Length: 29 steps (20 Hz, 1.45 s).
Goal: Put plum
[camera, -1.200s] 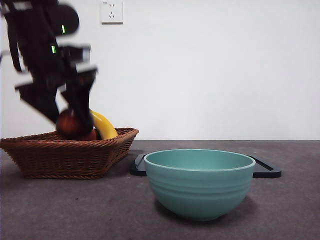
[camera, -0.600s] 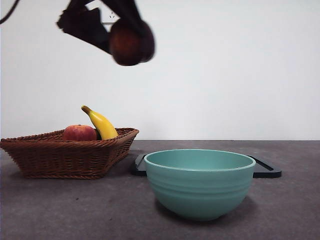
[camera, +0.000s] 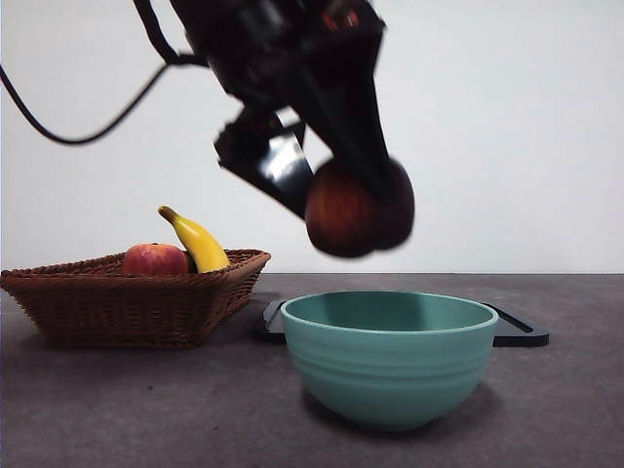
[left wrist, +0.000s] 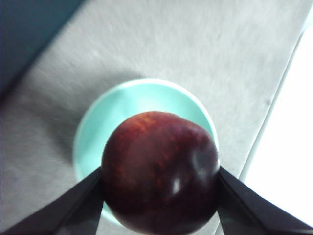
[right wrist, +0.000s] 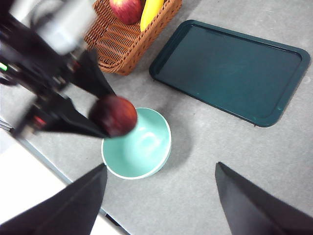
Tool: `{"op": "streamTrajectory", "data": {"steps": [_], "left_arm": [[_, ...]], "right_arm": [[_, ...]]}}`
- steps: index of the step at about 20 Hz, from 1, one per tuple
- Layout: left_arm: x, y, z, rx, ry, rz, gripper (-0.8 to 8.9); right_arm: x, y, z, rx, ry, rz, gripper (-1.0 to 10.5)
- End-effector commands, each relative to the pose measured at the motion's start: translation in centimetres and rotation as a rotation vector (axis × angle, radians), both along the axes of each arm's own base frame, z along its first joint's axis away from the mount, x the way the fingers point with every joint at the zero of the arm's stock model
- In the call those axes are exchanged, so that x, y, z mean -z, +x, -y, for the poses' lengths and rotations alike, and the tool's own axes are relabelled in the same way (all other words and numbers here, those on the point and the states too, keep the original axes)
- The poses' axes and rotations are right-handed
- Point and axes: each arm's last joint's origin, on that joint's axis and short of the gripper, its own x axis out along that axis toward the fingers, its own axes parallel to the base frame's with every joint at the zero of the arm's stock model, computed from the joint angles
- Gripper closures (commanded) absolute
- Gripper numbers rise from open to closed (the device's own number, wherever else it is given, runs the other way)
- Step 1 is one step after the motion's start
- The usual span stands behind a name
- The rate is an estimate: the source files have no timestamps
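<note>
The plum (camera: pixel 359 207) (left wrist: pixel 160 170) (right wrist: pixel 114 115) is a glossy, dark maroon fruit held in the air. My left gripper (camera: pixel 341 200) (left wrist: pixel 160 193) (right wrist: pixel 95 110) is shut on it, one black jaw on each side. It hangs just above the teal bowl (camera: pixel 390 355) (left wrist: pixel 93 132) (right wrist: pixel 139 147), over the bowl's left part in the front view. My right gripper (right wrist: pixel 159 191) stands open high above the table, holding nothing, near the bowl and apart from it.
A wicker basket (camera: pixel 127 297) (right wrist: pixel 122 41) at the left holds a red apple (camera: pixel 154 259) (right wrist: pixel 126 9) and a yellow banana (camera: pixel 198 240) (right wrist: pixel 150 11). A dark tray (camera: pixel 517 331) (right wrist: pixel 230 68) lies flat behind the bowl.
The left gripper lifted the plum out of the basket, carried it up and to the right, and has now come down with it to just above the bowl.
</note>
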Motion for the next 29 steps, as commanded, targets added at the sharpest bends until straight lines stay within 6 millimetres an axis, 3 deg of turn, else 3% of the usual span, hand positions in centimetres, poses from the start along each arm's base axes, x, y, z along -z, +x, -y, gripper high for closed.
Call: {"op": "streamTrajectory", "data": {"steps": [1, 7, 15, 18, 22, 29], "left_arm": [[1.1, 0.1, 1.5, 0.047, 0.015, 0.003, 6.02], [4.6, 0.4, 3.5, 0.073, 0.117, 0.038, 6.02], [6.6, 0.4, 4.4, 0.107, 0.165, 0.039, 5.97], [6.6, 0.2, 4.6, 0.114, 0.163, 0.041, 5.86], [6.6, -0.1, 4.8, 0.119, 0.165, 0.038, 4.62], [6.2, -0.2, 4.9, 0.12, 0.167, 0.035, 4.61]], "right_arm": [[-0.6, 0.0, -0.1, -0.005, 0.006, 0.017, 6.0], [-0.6, 0.0, -0.1, -0.005, 0.006, 0.016, 6.0], [-0.6, 0.0, -0.1, -0.006, 0.006, 0.017, 6.0], [-0.6, 0.0, -0.1, -0.006, 0.006, 0.016, 6.0], [-0.6, 0.0, -0.1, -0.006, 0.006, 0.017, 6.0], [-0.6, 0.0, -0.1, -0.006, 0.006, 0.017, 6.0]]}}
